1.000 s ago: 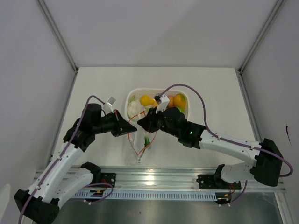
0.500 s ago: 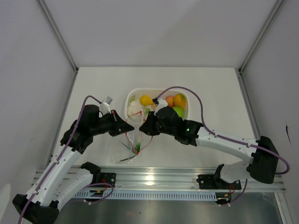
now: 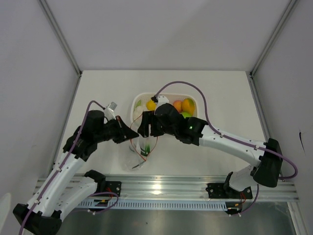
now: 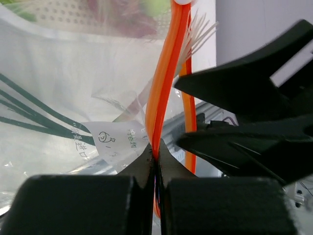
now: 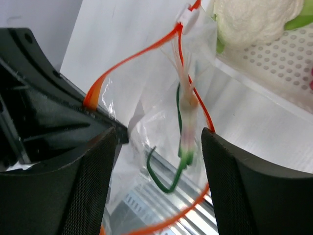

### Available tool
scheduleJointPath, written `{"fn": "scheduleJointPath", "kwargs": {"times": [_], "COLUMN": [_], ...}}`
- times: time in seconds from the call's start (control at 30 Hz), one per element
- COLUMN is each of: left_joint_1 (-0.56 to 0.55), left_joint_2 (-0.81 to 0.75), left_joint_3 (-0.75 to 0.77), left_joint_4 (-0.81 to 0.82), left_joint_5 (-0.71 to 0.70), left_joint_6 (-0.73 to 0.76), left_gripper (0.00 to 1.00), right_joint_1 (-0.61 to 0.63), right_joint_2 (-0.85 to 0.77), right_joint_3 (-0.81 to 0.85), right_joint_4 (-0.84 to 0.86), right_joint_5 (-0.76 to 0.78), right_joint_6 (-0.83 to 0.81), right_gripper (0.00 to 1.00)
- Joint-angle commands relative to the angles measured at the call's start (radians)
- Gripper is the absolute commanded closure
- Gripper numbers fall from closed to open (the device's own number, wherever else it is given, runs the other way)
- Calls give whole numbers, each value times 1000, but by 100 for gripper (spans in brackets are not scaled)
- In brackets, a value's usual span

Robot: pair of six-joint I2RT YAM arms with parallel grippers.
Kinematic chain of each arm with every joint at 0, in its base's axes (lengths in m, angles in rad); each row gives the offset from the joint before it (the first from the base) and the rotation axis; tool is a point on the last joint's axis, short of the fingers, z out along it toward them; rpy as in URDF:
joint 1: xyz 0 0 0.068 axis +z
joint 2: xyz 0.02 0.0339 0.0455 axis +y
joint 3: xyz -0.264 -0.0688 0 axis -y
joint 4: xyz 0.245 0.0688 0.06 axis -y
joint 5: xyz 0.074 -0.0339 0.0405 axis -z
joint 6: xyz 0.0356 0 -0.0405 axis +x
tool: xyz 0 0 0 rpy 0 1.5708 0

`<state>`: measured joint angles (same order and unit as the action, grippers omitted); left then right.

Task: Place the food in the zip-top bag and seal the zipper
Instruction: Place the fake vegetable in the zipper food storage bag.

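"Gripping anything on your left side?"

"Yes. My left gripper [image 4: 155, 159] is pinched flat on the zipper [image 4: 166, 73], the red-orange strip along the mouth of the zip-top bag [image 4: 63, 73]. Its fingers meet with only that strip between them."

"And the right?"

"My right gripper [image 5: 159, 134] stands wide, with nothing in it. It hovers at the bag's mouth, close to the left one, the two almost nose to nose."

"Where is the bag?"

"It hangs from my left pinch at the near side of the basket [image 3: 166, 94], its lower end low over the table [image 3: 220, 107]. Whether it rests there I cannot tell. The zipper bows out into an open loop, so the mouth is unsealed."

"Any food in it?"

"A green onion shows through the clear plastic. The cauliflower [image 5: 254, 19] lies in the basket at its left end. From above I also see a lemon [image 3: 151, 104], oranges [image 3: 178, 105] and a green apple [image 3: 186, 115] in there, partly hidden by my right arm."
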<state>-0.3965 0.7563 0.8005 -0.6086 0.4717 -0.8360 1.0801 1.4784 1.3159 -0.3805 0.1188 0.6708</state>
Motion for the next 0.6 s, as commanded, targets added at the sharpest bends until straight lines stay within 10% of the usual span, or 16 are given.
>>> {"fn": "scheduleJointPath", "kwargs": {"times": [0.0, 0.57], "left_joint_1": [1, 13], "left_joint_2": [-15, -123], "left_joint_3": [43, 129], "left_joint_4": [-29, -255], "left_joint_5": [-68, -537], "left_joint_6": [37, 92], "left_gripper": [99, 99], "right_joint_1": [11, -327], "right_joint_2": [-85, -139], "right_joint_3": [34, -38], "right_joint_4": [-63, 15], "right_joint_5": [73, -68], "right_joint_6": [-60, -116], "right_gripper": [27, 27]}}
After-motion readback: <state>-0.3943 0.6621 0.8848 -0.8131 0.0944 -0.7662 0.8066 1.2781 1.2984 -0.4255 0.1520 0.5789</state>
